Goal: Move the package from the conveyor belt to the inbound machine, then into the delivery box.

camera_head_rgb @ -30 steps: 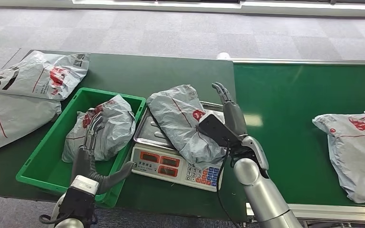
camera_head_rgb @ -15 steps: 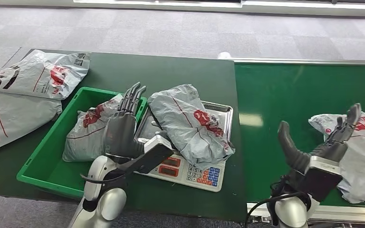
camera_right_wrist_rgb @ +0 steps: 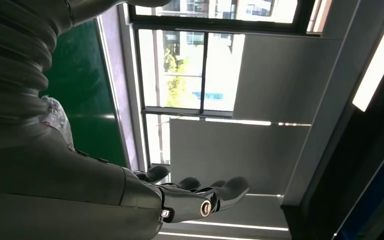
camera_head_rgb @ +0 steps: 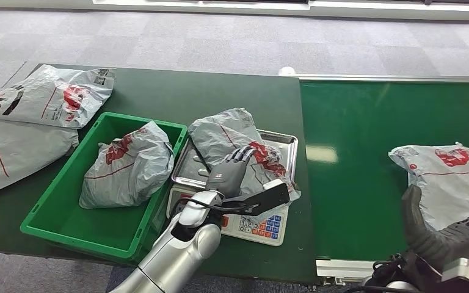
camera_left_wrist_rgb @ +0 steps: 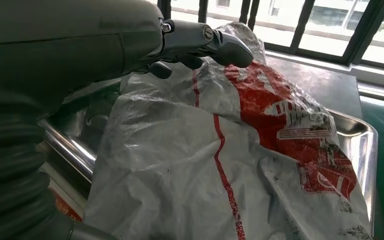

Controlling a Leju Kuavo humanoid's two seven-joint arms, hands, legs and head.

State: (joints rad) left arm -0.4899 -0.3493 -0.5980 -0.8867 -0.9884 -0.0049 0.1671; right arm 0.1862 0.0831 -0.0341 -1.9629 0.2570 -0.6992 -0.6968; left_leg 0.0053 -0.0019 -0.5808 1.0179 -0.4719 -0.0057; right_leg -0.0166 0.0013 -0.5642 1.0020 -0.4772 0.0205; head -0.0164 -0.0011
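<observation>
on the far left of the dark green table [camera_head_rgb: 159,91] two flat grey courier bags [camera_head_rgb: 30,122] with red logos lie overlapping, outside any container. next to them sits the green plastic crate [camera_head_rgb: 55,213], and in it one crumpled grey parcel [camera_head_rgb: 128,171] rests against the wall nearest the scale. just beside the crate stands the electronic scale [camera_head_rgb: 256,226], its steel tray [camera_head_rgb: 287,149] carrying the grey package [camera_head_rgb: 238,146] with the red logo; the bag slumps over the tray's near edge above the keypad. the left hand [camera_head_rgb: 229,174] lies on top of that package, fingers [camera_left_wrist_rgb: 220,42] extended and close together, touching the plastic in the left wrist view, not wrapped round it. to the right the green conveyor belt [camera_head_rgb: 354,122] holds another grey mailer [camera_head_rgb: 452,177] near its right end. the right hand [camera_head_rgb: 449,235] hangs low at the belt's near edge, just in front of that mailer, thumb spread from loosely curled fingers [camera_right_wrist_rgb: 220,192], nothing in it
</observation>
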